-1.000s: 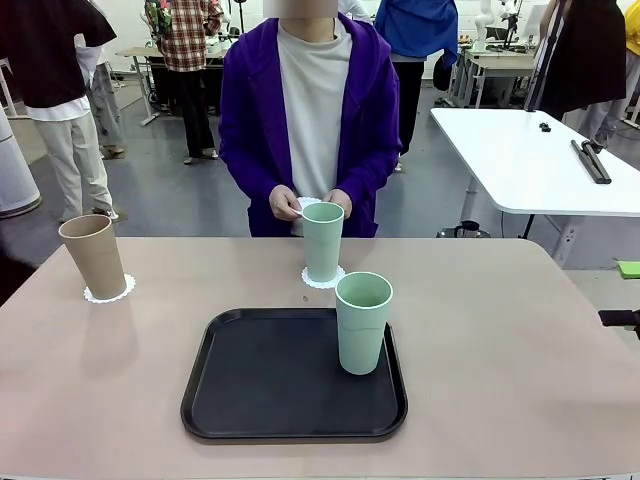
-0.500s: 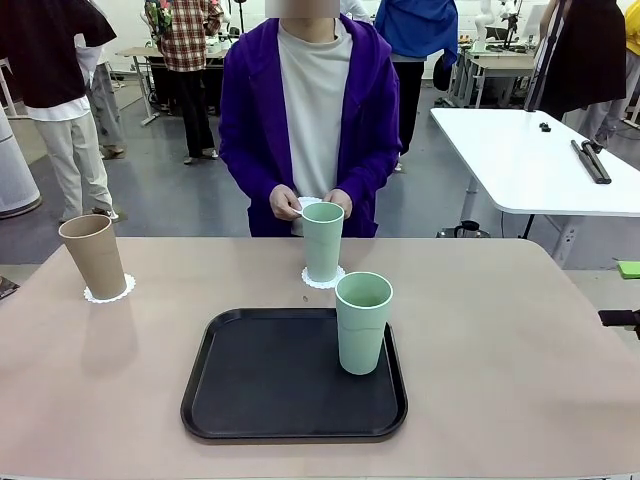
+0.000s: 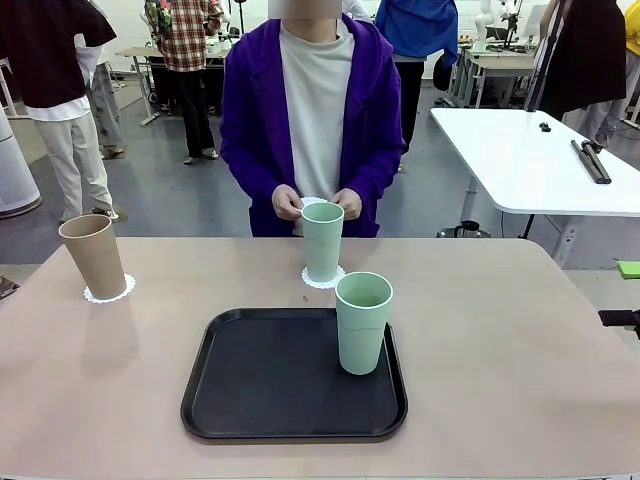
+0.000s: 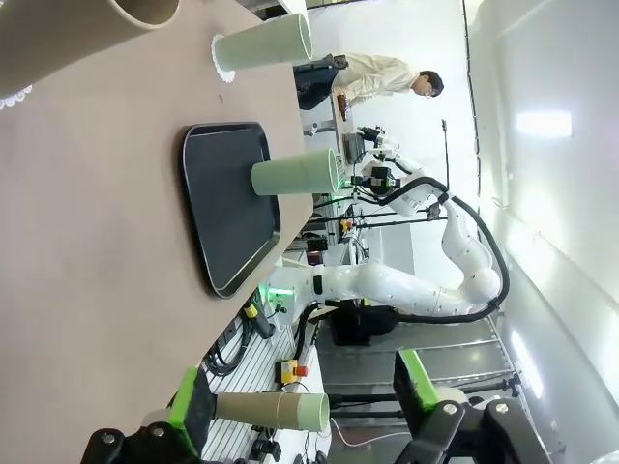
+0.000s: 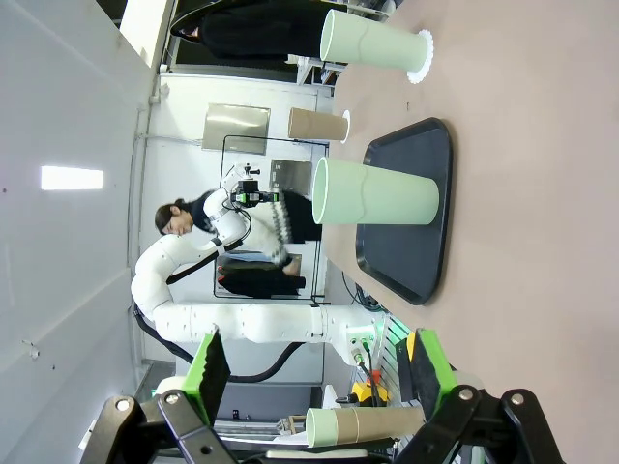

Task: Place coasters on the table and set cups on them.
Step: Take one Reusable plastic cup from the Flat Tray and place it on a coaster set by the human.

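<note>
On the tray (image 5: 406,266), a cup (image 5: 377,191) stands well to the left of the right hand (image 5: 319,382)

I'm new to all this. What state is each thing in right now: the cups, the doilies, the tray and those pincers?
tan cup: upright on the left coaster.
far green cup: upright on the middle coaster.
near green cup: upright on the tray, no coaster under it.
third coaster: apparently held in the person's hands, off the table.
left pincer: open, empty.
right pincer: open, empty.
</note>
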Robot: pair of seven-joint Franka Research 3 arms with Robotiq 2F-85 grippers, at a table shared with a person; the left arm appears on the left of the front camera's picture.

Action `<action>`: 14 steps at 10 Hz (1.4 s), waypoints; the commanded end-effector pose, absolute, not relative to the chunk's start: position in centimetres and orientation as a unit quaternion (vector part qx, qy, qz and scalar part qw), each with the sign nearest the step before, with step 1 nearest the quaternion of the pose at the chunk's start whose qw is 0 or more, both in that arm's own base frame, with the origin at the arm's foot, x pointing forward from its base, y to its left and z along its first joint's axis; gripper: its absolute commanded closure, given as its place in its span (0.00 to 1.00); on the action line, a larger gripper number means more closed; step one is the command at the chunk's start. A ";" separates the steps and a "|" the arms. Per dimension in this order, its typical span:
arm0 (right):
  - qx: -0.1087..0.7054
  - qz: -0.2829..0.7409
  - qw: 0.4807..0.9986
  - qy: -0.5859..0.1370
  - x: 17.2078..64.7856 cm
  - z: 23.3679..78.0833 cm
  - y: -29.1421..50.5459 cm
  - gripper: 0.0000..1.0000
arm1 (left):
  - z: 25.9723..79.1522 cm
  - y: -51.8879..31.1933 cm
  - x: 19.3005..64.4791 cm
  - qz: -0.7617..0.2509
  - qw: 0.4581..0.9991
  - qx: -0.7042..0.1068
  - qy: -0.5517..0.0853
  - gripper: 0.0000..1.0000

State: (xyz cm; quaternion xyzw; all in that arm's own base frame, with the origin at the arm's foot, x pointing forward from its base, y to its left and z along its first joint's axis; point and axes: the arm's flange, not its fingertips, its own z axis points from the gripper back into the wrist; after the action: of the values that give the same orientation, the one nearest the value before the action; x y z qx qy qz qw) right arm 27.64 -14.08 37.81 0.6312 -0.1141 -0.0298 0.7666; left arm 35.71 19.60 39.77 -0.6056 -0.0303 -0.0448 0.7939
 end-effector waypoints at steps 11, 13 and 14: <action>0.636 -0.030 0.762 -0.116 27.7 37.9 -14.1 0.00 | 39.9 19.6 35.8 -0.041 0.797 -0.602 -0.029 0.00; 0.636 -0.030 0.762 -0.116 27.7 37.9 -14.1 0.00 | 39.9 19.6 35.8 -0.041 0.797 -0.602 -0.029 0.00; 0.636 -0.030 0.762 -0.116 27.7 37.9 -14.1 0.00 | 39.9 19.6 35.8 -0.041 0.797 -0.602 -0.029 0.00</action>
State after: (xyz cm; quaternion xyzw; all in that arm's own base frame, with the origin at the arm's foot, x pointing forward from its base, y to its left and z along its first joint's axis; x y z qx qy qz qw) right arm 27.64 -14.08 37.81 0.6312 -0.1141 -0.0298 0.7666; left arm 35.93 19.49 39.89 -0.5955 -0.0231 -0.0352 0.8022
